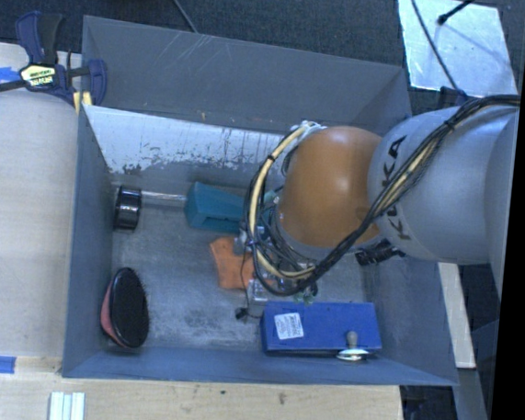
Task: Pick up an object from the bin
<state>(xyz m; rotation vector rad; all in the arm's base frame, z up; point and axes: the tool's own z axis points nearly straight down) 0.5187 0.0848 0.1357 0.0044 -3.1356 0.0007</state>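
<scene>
Noted grey bin (239, 73), arm's orange cover (329, 188) above blue labelled box (320, 328). Found teal block (215, 206) up-left of box, black-red oval (126, 307) far left of it. Found gripper (252, 298) at box's left end, beside orange piece (228, 261); could not tell whether clenched or released.

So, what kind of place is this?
Probably a robotics lab picking cell: a KUKA arm reaches into a grey metal bin holding loose things, such as a blue box and a teal block.
</scene>
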